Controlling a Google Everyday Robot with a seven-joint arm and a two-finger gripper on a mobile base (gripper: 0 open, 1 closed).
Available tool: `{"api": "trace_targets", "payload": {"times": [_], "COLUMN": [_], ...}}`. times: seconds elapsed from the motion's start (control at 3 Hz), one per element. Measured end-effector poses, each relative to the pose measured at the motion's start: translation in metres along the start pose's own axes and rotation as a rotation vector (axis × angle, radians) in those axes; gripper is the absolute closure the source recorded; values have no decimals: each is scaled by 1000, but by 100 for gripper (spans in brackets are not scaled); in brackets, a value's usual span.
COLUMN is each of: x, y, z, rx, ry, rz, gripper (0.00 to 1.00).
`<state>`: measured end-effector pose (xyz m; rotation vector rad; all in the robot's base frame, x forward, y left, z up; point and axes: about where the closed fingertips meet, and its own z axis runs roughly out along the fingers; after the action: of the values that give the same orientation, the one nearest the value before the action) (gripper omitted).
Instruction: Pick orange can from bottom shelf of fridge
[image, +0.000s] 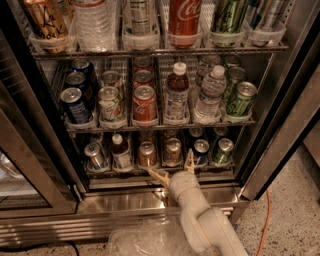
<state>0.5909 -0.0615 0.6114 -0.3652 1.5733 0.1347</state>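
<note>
The fridge (280, 135) stands open with dark wire racks. On the bottom shelf (160, 167), two orange cans stand side by side in clear lane trays, one (147, 154) left of the other (173, 151). My gripper (174, 167) is open just in front of the shelf's edge, low, with the right orange can in line with its gap. One finger (159, 175) points left and the other (189, 161) points up. The gripper holds nothing.
A silver can (94, 155) and a small bottle (120, 152) stand left of the orange cans; a dark can (200, 151) and a green can (222, 151) stand right. The middle rack (160, 126) holds cans and bottles. An orange cable (262, 220) lies on the floor.
</note>
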Motion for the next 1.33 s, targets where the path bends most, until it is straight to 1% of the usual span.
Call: {"api": "trace_targets", "payload": {"times": [0.33, 0.67, 1.0, 1.33], "x": [0, -2, -2, -1], "y": [0, -4, -4, -5], "z": [0, 11, 12, 14], "rx": [0, 12, 12, 13], "ry": [0, 7, 7, 11], "rz": [0, -21, -22, -23], "gripper": [29, 52, 49, 30]}}
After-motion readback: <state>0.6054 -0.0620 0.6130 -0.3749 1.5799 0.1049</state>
